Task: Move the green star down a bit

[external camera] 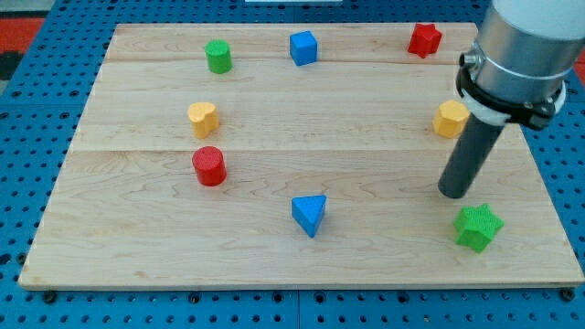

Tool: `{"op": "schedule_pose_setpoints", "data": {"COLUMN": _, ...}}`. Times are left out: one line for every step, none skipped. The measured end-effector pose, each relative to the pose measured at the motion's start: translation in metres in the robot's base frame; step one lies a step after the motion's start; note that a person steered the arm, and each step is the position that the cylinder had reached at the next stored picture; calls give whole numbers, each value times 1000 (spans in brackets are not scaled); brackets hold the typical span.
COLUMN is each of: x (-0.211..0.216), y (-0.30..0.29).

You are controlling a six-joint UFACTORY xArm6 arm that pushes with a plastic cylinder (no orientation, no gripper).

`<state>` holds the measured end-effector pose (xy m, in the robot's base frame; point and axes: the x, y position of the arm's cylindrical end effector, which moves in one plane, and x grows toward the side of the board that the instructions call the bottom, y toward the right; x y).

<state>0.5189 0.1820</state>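
In the single camera view, the wooden surface (302,119) carried eight blocks. The green star (478,227) lay near the bottom right corner, close to the bottom edge. Our tip (452,194) stood just up and to the left of the green star, close to it; the two did not touch. There was no hand on this arm, so no released or clenched state applied; the rod grasped nothing.

Along the top edge sat a green cylinder (218,57), a blue cube (303,47) and a red star (424,39). A yellow block (203,119) and a red cylinder (209,166) stood toward the left edge. A second yellow block (450,120) stood near the right edge, partly behind the arm. A blue triangle (309,214) lay toward the bottom edge, at the middle.

We judged the green star light, rigid and ready to slide on smooth wood. Its points made it liable to rotate under an off-centre push. Contact was best made on its upper side, centred, between two points. Little room remained before the bottom edge, so a short push was indicated.
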Motion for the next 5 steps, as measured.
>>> {"op": "schedule_pose_setpoints", "data": {"x": 38, "y": -3}}
{"op": "schedule_pose_setpoints", "data": {"x": 40, "y": -3}}
{"op": "schedule_pose_setpoints", "data": {"x": 40, "y": 0}}
{"op": "schedule_pose_setpoints", "data": {"x": 40, "y": 0}}
{"op": "schedule_pose_setpoints", "data": {"x": 40, "y": 0}}
